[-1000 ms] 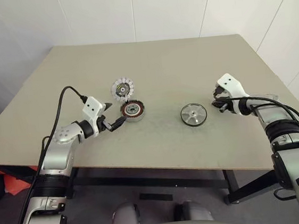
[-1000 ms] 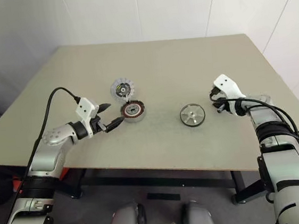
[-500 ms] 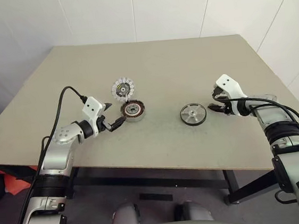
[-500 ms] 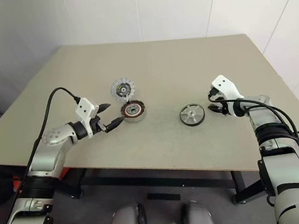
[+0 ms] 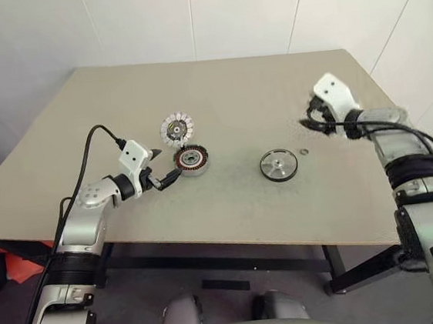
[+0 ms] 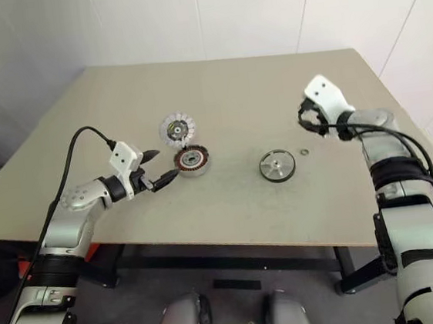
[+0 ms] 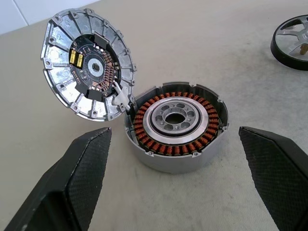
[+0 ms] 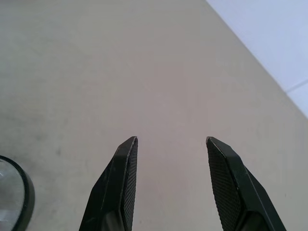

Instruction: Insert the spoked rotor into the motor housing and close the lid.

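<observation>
Motor housing (image 7: 175,126) sits on the table (image 5: 217,92) with its lid (image 7: 86,72) flipped up (ready for loading), left gripper (image 5: 165,178) spread wide just beside it, while the spoked rotor (image 5: 280,165) lies well right of the housing, the right gripper (image 5: 310,120) beyond it, raised, parted and seemingly empty.

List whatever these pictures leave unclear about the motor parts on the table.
- Small ring beside the spoked rotor: too small in the head views to tell what it is.
- Spoked rotor: cut off by the frame edge in both wrist views.
- Motor housing: its far outer wall hidden behind its own rim in the left wrist view.
- Open lid: outer face turned away; the joint to the housing is unclear.
</observation>
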{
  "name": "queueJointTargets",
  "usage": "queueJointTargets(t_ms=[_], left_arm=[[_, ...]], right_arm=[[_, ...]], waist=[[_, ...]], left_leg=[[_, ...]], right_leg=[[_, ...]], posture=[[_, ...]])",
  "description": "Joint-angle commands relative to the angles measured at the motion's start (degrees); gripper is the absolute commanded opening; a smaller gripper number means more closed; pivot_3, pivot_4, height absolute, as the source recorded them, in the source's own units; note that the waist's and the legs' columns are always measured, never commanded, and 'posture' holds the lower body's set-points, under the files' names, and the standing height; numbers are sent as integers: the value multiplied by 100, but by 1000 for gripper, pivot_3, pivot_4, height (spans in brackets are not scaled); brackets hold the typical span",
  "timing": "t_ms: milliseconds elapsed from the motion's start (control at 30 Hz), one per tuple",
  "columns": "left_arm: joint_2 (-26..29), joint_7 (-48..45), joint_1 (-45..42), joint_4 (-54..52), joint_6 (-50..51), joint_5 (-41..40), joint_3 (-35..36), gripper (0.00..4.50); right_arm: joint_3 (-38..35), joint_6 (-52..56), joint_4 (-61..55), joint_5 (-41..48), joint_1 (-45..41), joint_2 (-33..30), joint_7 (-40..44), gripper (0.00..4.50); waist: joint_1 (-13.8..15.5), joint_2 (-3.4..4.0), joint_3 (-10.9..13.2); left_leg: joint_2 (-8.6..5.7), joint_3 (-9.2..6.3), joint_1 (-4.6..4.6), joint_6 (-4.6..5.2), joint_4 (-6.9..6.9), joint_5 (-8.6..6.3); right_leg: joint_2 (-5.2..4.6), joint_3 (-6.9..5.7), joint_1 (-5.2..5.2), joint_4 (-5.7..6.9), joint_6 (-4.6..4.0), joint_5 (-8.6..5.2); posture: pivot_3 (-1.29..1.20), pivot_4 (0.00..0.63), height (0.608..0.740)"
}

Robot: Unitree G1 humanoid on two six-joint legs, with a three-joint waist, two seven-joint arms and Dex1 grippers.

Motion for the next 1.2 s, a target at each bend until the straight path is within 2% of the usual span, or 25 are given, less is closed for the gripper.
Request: queueJointTargets(t_ms=[33,200,300,567,733,833,1200], left_arm=[[64,-15,-139,-56,-107,-4,54,4500],[78,-42,-204,20,-109,7,46,4500],[55,-51,-254,64,-113,10,34,4500],[82,-77,-34,-131,-20,-30,64,4500],[140,-39,-25,-160,21,-22,110,4500],[174,-20,35,-230,51,-18,111,4500],[202,58,223,-490,178,-15,113,4500]], right_arm=[[619,-450,-986,232,-11,79,1406,2529],[1488,-443,-2350,587,305,164,3135,2529],[1760,-752,-2233,404,38,281,3378,2529],[2175,-1949,-28,-501,-1370,1360,2505,2529],[2281,-2304,979,-728,-1592,2194,2099,2529],[2419,-2509,1635,-1055,-1674,2598,1542,2529],[2355,-2437,2955,-1570,-2113,3163,211,2529]], waist=[[3,-1,0],[38,0,0],[33,0,0],[-34,-2,-1],[-23,-1,0],[-24,-1,0],[-55,1,2]], left_leg=[[0,0,-1,1,0,-1],[1,-3,-6,6,1,-3],[3,-4,-13,14,17,-7],[6,-6,11,2,24,-1],[4,-6,-12,6,17,-4],[4,-5,-29,14,20,-9],[6,-6,-12,-2,20,0]], right_leg=[[0,0,0,-1,0,0],[0,-2,0,-2,0,0],[-1,-3,-1,2,1,1],[-1,-2,15,12,1,1],[0,-2,-6,9,-1,1],[-1,-2,-19,9,-2,1],[-1,-1,-16,28,-3,1]], posture=[[0,0,740],[0,0,740],[0,0,740],[0,0,740],[0,0,740],[0,0,740],[0,0,740]])
